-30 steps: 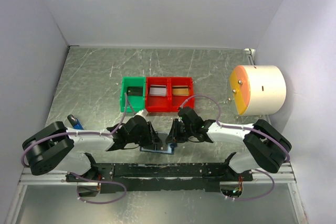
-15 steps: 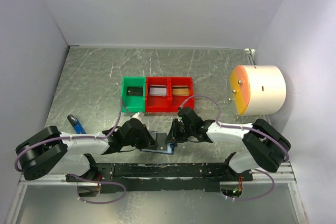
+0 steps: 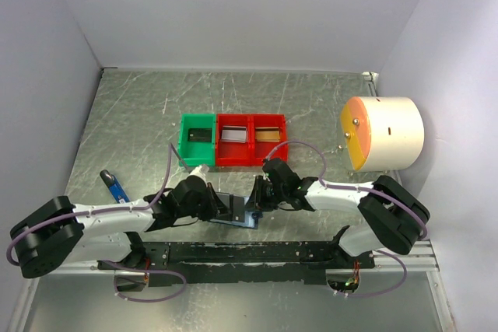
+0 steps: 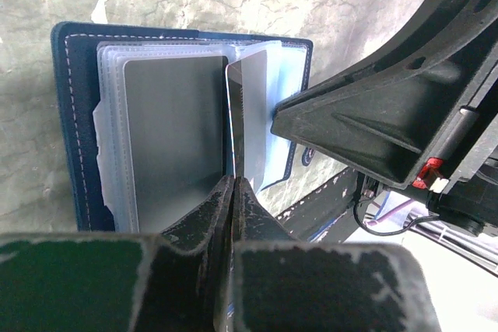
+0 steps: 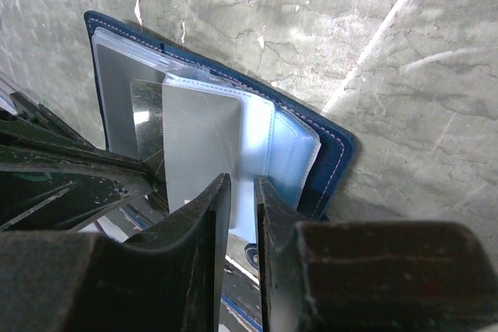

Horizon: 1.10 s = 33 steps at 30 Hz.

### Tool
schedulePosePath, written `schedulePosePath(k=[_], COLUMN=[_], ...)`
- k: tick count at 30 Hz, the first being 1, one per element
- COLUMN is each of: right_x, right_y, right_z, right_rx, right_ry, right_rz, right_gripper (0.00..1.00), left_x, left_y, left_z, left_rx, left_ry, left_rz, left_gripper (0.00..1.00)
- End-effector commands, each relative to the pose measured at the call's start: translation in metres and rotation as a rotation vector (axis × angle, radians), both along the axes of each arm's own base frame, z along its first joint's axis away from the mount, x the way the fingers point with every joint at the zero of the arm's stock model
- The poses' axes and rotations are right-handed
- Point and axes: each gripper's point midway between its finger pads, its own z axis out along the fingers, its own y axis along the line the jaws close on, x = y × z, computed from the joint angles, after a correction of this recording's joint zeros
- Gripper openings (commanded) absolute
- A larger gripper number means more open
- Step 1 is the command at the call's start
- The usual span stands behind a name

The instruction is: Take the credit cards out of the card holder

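Observation:
The navy card holder point(image 4: 74, 114) lies open near the table's front edge point(image 3: 235, 210), its pale plastic sleeves fanned out. One grey credit card point(image 4: 167, 130) rests flat in a sleeve. Another grey card point(image 4: 249, 103) stands tilted up out of the sleeves, and my left gripper point(image 4: 233, 184) is shut on its near edge. In the right wrist view that card point(image 5: 201, 138) shows broadside. My right gripper point(image 5: 243, 188) grips the pale sleeves at the holder's point(image 5: 334, 153) right side, jaws a narrow slit apart. From above, both grippers point(image 3: 220, 207) point(image 3: 253, 205) meet over the holder.
Behind the holder stand a green bin point(image 3: 184, 141) with a dark card and a red double bin point(image 3: 250, 153) with a silvery and a tan card. A cream drum with an orange face point(image 3: 383, 134) sits far right. A small blue tag point(image 3: 117, 186) lies left.
The left gripper's jaws have closed onto the upright card. The left arm has swung leftward. The right arm has stayed where it was.

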Motion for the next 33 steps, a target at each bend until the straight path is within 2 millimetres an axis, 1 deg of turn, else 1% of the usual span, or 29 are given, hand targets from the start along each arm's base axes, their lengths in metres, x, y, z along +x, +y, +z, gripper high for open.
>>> schedulePosePath(k=[1, 4, 6, 9, 13, 15, 17, 20, 22, 24, 27, 29, 31, 33], right_x=[-0.020, -0.018, -0.015, -0.006, 0.008, 0.011, 0.010, 0.006, 0.001, -0.002, -0.006, -0.010, -0.014, -0.018], right_y=[-0.052, -0.051, -0.046, -0.034, -0.013, 0.001, 0.012, 0.021, 0.023, 0.019, 0.007, 0.002, -0.001, -0.005], right_z=[-0.049, -0.046, -0.039, -0.018, 0.019, 0.035, 0.044, 0.041, 0.029, 0.013, -0.009, -0.018, -0.024, -0.030], right_rx=[-0.257, -0.260, -0.249, -0.201, -0.109, -0.037, 0.025, 0.069, 0.067, 0.030, -0.032, -0.051, -0.054, -0.059], right_ry=[0.079, 0.072, 0.061, 0.015, -0.064, -0.084, -0.086, -0.065, -0.021, 0.020, 0.062, 0.080, 0.093, 0.110], right_rz=[-0.030, -0.026, -0.016, 0.007, 0.050, 0.069, 0.085, 0.109, 0.121, 0.109, 0.078, 0.071, 0.060, 0.047], right_gripper=[0.20, 0.20, 0.20, 0.21, 0.24, 0.25, 0.26, 0.27, 0.27, 0.27, 0.26, 0.26, 0.26, 0.25], left_x=[0.004, 0.005, 0.005, 0.005, 0.004, 0.004, 0.004, 0.004, 0.004, 0.005, 0.006, 0.006, 0.007, 0.006], left_y=[0.004, 0.006, 0.007, 0.008, 0.008, 0.008, 0.009, 0.008, 0.007, 0.006, 0.002, -0.001, -0.007, -0.012], left_z=[0.004, 0.004, 0.004, 0.004, 0.003, 0.004, 0.003, 0.005, 0.005, 0.005, 0.008, 0.009, 0.013, 0.013], left_rx=[0.013, 0.031, 0.043, 0.045, 0.047, 0.047, 0.048, 0.040, 0.042, 0.041, 0.019, -0.009, -0.053, -0.084], left_ry=[-0.022, -0.024, -0.026, -0.026, -0.023, -0.023, -0.023, -0.025, -0.024, -0.024, -0.029, -0.032, -0.040, -0.036], left_rz=[0.019, 0.020, 0.021, 0.021, 0.018, 0.018, 0.021, 0.019, 0.017, 0.016, 0.013, 0.010, 0.006, 0.000], left_gripper=[0.10, 0.09, 0.09, 0.09, 0.08, 0.08, 0.08, 0.09, 0.09, 0.11, 0.16, 0.20, 0.23, 0.25])
